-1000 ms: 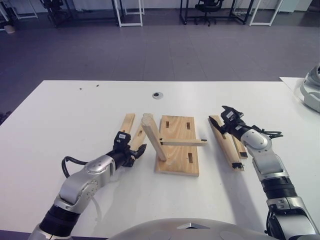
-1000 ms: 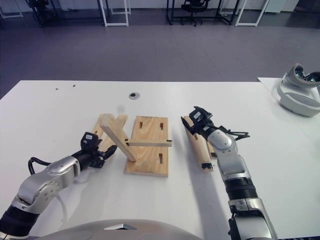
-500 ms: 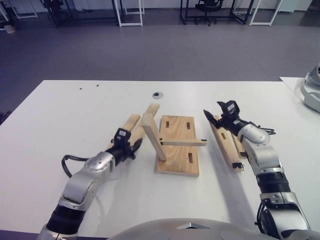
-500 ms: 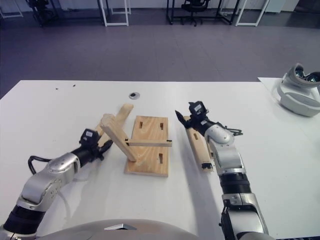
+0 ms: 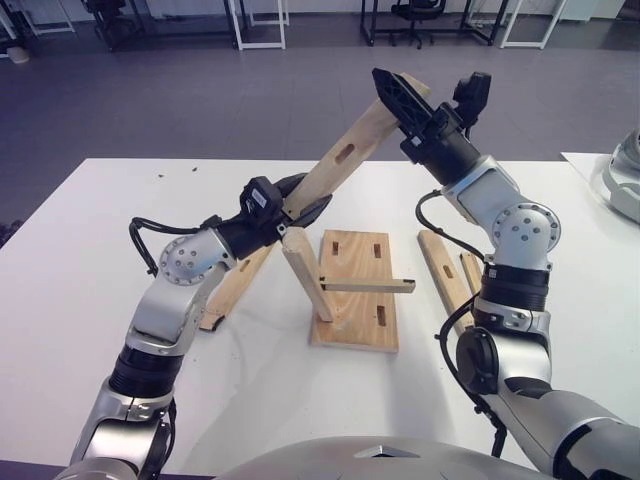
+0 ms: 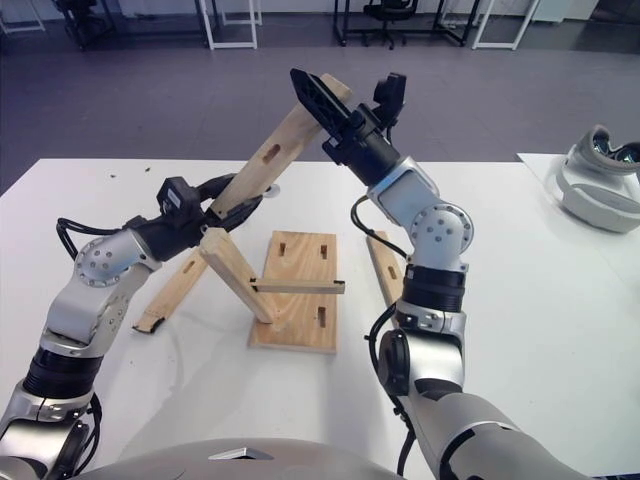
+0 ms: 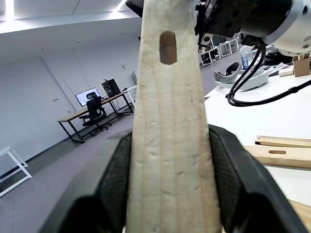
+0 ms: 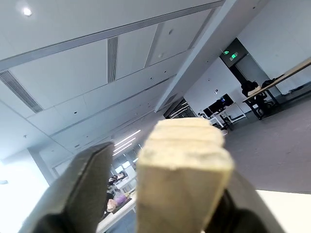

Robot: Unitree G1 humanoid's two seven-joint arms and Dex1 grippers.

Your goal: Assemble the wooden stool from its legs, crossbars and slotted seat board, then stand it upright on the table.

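**While left gripper (image 5: 300, 208) clamps and right gripper (image 5: 400, 100) closes around one slotted leg (image 5: 350, 150) aloft, stool barely started**

Left holds its lower part, right is closing around its top end, above desk (image 5: 110, 230) centre. Flat mid-desk: seat board (image 5: 355, 325), second leg (image 5: 305, 275) plus crossbar (image 5: 365, 286) propped on it. Loose pieces (image 5: 445, 275) toward right edge. Most joints remain, I'd judge.

A white headset (image 6: 598, 185) lies far right — an office chair (image 5: 418, 12) behind.
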